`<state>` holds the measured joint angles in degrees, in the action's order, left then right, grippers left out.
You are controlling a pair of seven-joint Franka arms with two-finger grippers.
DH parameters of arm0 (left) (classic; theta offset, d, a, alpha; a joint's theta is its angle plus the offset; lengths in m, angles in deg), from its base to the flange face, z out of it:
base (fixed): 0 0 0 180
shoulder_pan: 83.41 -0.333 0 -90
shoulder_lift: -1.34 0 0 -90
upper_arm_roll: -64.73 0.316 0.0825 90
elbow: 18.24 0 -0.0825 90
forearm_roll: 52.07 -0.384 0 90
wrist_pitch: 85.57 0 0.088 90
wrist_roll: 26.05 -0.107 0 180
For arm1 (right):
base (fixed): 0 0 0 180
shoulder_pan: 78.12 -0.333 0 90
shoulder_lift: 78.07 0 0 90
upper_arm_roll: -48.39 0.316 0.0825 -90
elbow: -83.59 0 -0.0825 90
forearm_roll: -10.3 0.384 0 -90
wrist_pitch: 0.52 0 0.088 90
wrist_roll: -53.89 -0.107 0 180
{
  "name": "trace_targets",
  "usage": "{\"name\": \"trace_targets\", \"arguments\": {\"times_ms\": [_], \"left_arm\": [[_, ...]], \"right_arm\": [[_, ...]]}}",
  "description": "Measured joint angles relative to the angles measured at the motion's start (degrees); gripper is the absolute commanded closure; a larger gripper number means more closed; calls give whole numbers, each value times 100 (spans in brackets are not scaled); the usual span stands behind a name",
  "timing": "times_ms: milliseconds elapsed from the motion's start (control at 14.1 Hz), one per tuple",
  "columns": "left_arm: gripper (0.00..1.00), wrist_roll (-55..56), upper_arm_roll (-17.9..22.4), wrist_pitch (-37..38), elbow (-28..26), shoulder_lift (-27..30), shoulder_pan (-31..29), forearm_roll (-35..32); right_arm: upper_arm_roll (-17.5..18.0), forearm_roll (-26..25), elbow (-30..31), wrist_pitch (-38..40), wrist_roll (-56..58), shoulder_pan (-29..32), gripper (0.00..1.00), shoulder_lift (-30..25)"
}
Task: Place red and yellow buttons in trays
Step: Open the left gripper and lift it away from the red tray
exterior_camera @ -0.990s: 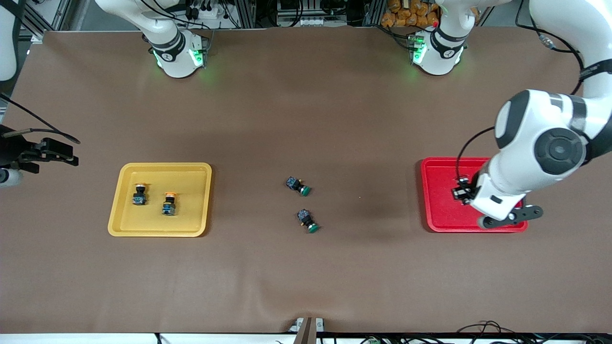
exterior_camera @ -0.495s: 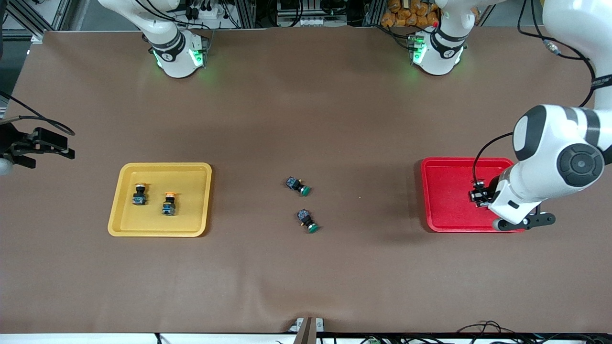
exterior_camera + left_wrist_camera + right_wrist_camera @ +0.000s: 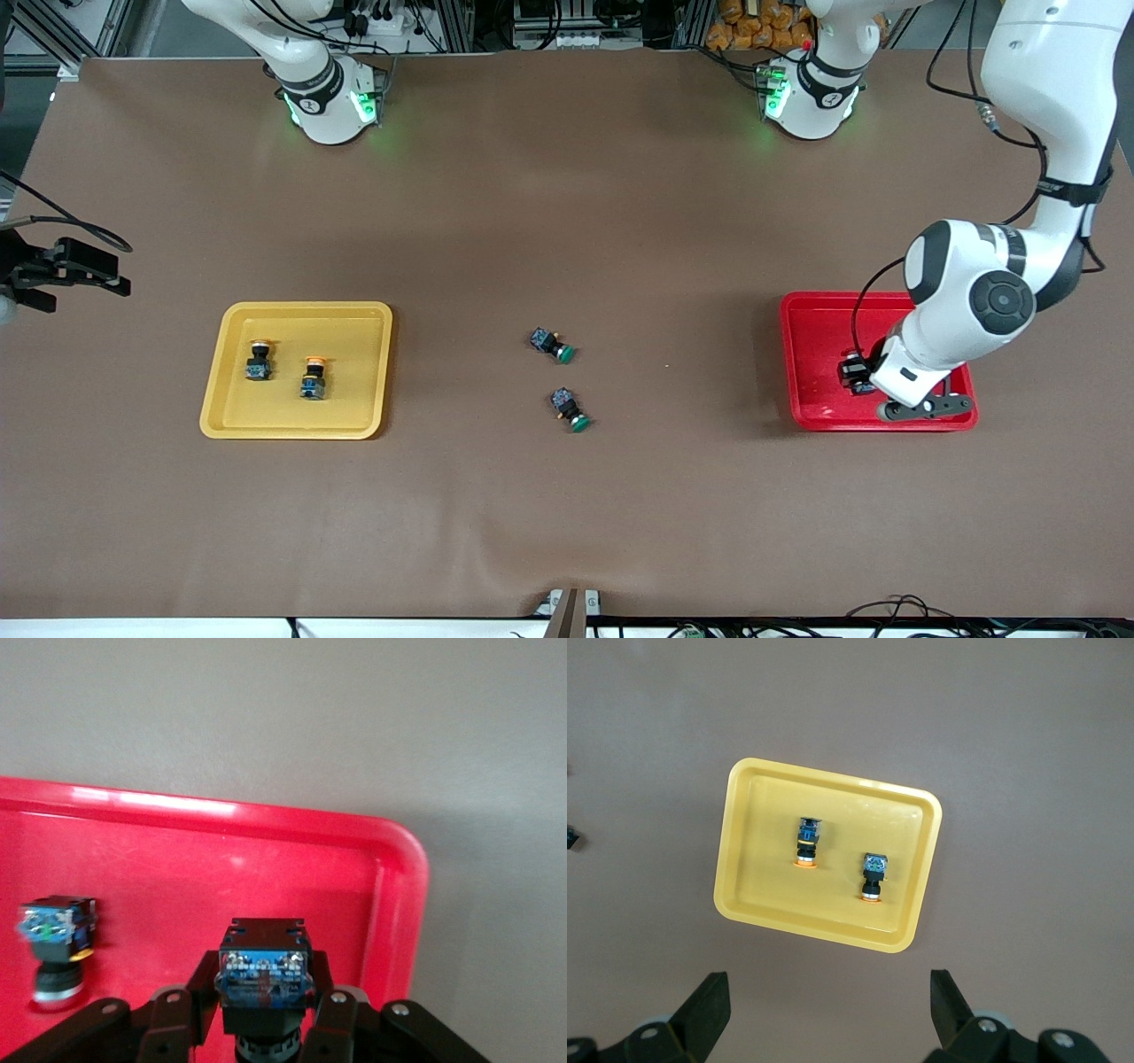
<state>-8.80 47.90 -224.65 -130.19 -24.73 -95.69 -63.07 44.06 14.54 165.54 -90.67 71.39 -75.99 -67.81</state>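
Low in the left wrist view, the left gripper (image 3: 266, 1005) stays clamped on a push-button switch (image 3: 266, 967), now lowered over the red tray (image 3: 177, 859) beside another switch (image 3: 55, 939); releasing it likely finishes the task. The right gripper (image 3: 66, 275) waits, spread wide, at its end of the table.

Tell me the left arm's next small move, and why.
Probably lower a little and open: the left gripper holds a button over the red tray, beside one already lying there. The right gripper waits open, high beside the yellow tray.
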Motion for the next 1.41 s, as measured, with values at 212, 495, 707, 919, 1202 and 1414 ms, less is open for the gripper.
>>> {"name": "trace_targets", "arguments": {"times_ms": [212, 495, 707, 919, 1202, 1414], "left_arm": [[100, -112, 4, -831, -472, -190, -214, 0], [4, -259, 4, -1336, -653, -461, -273, -1], [0, -621, 4, -1378, -650, -459, -300, -5], [0, -893, 4, -1403, -615, -396, -388, -5], [0, -934, -10, -1107, -509, 112, -435, -7], [0, -968, -111, -46, -301, 780, -431, -8]], "right_arm": [[8, -2, -8, -1, 1, 0, 0, 0], [31, -2, -14, -1, 1, 0, 0, 0], [37, -60, -22, -1, 1, 0, 0, 0], [35, -181, -21, -2, 1, 1, 0, 2], [22, -312, -21, -37, 1, 22, 0, 8], [36, -335, -19, -215, 1, 21, 0, 14]]}}
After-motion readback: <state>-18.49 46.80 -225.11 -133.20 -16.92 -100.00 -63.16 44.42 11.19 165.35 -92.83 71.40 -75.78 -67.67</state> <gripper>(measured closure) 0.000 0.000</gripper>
